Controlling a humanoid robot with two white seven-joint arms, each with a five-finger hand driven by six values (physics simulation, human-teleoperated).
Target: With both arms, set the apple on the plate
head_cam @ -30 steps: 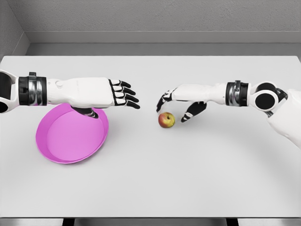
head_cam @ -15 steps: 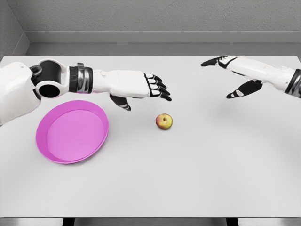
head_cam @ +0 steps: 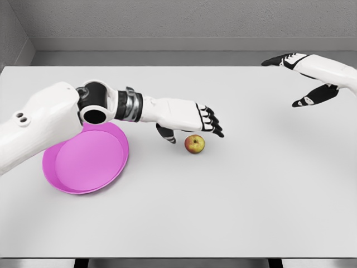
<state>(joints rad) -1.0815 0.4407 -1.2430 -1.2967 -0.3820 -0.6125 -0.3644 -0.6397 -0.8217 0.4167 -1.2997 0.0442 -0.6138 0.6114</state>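
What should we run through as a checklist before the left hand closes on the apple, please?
1. Apple free on the table, unheld: ok.
2. Left hand placed at the apple, fingers over it, thumb to its left: ok.
3. Left hand's fingers open for the grasp: ok.
4. Contact between the fingers and the apple: cannot tell, they overlap in this single view.
5. Right hand out of the way, open, raised at the far right: ok.
6. Pink plate holds nothing and is ready to receive the apple: ok, though the left arm covers its far rim.
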